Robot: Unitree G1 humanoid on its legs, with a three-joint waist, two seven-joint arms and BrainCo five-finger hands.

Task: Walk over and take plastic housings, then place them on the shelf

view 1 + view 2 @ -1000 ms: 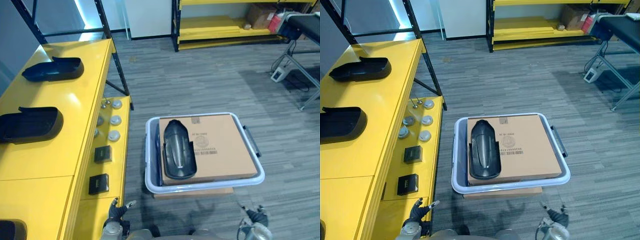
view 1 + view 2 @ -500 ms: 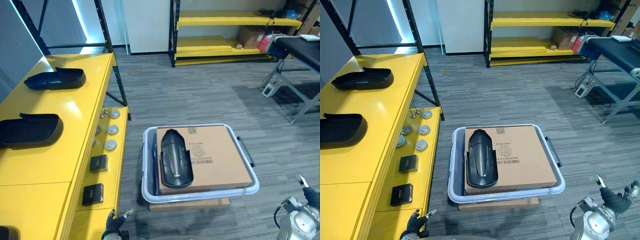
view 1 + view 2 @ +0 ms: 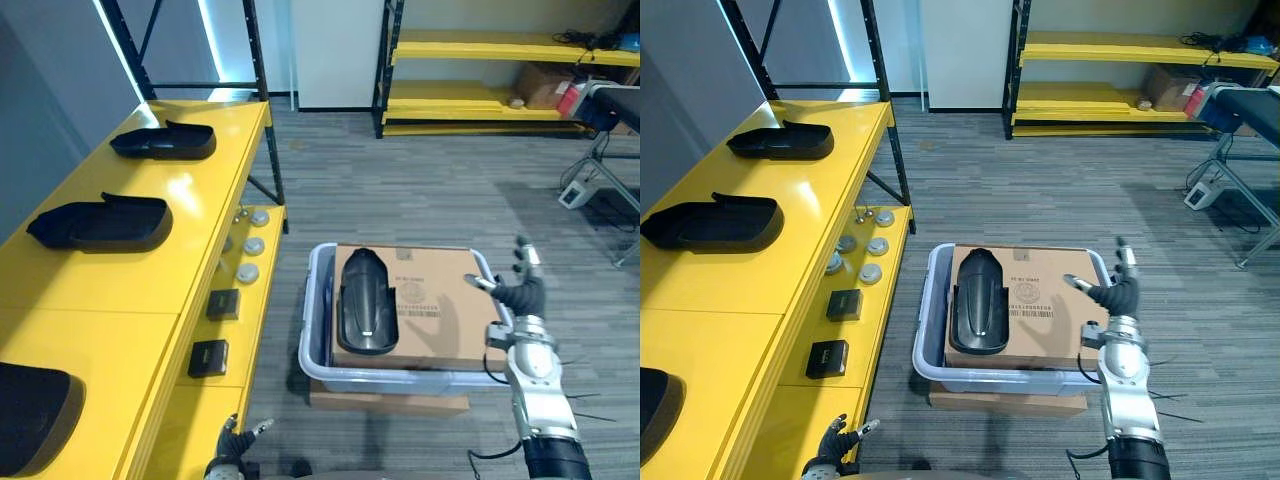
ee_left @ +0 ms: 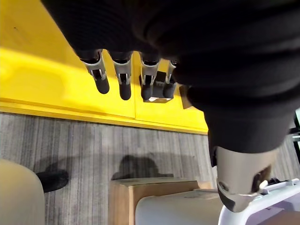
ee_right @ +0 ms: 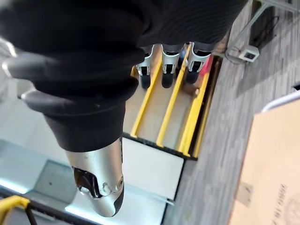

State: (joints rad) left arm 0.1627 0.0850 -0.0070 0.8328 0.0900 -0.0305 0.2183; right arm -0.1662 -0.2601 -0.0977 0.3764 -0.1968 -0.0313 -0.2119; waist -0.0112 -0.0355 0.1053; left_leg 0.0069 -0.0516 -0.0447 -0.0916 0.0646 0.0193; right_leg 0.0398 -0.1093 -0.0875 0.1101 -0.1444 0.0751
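One black plastic housing (image 3: 365, 312) lies on a cardboard box (image 3: 445, 312) inside a pale bin (image 3: 312, 345) on the floor. Three more housings rest on the yellow shelf top (image 3: 150, 270) at my left: a far one (image 3: 165, 142), a middle one (image 3: 100, 223) and a near one (image 3: 30, 415). My right hand (image 3: 520, 292) is raised over the bin's right edge, open, fingers (image 5: 164, 70) straight, holding nothing. My left hand (image 3: 235, 442) hangs low beside the shelf's front, open, with straight fingers (image 4: 123, 77).
A lower yellow ledge (image 3: 232, 345) carries small dark boxes (image 3: 222, 303) and round metal parts (image 3: 248, 272). Black rack uprights (image 3: 262, 90) stand behind the shelf. Another yellow rack (image 3: 490, 55) lines the far wall, and a metal-legged stand (image 3: 610, 150) is at the far right.
The view has shifted as I moved. My right hand has risen from low at the lower right to the bin's right edge. The left hand stays low.
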